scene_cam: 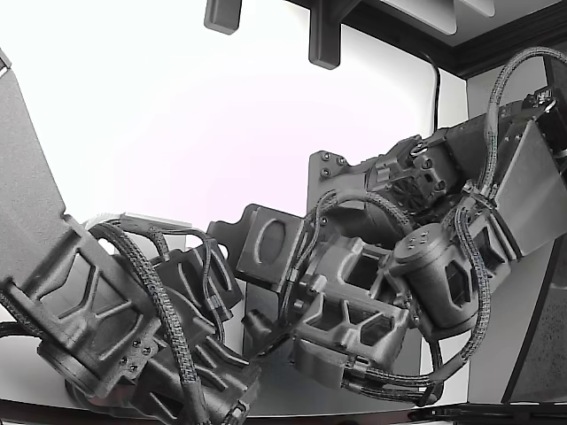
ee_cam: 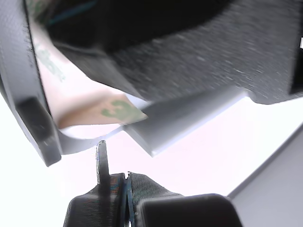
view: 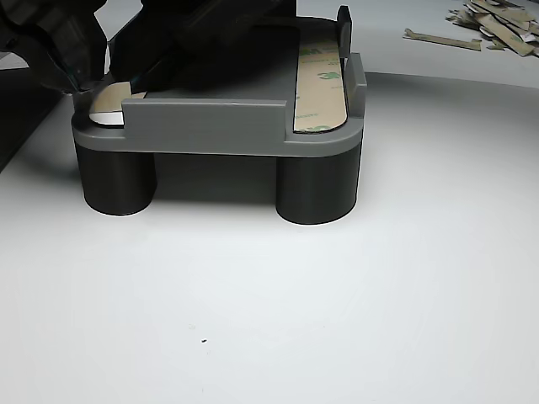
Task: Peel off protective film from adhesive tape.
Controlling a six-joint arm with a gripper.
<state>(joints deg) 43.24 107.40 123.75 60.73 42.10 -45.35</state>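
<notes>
one grey fixture (view: 202, 126), two tape strips (view: 320, 80)

Counted, all relative to grey fixture (view: 202, 126):
- Fixtures: one, on white table (view: 337, 320).
- Dark round legs under fixture: two visible, left leg (view: 115, 181) and right leg (view: 317, 187); any rear legs hidden.
- Tape strips on fixture top: two, long strip (view: 320, 84) along right side, second strip (view: 109, 98) at left end, partly covered.
- Peeled film scraps (view: 493, 25): one pile, far behind fixture to right; perhaps a dozen pieces, too small to count.
- Arms over fixture, exterior view: two, near arm (scene_cam: 115, 328) and far arm (scene_cam: 425, 257).
- Grippers: two (ee_cam: 113, 189), one on each arm.
</notes>
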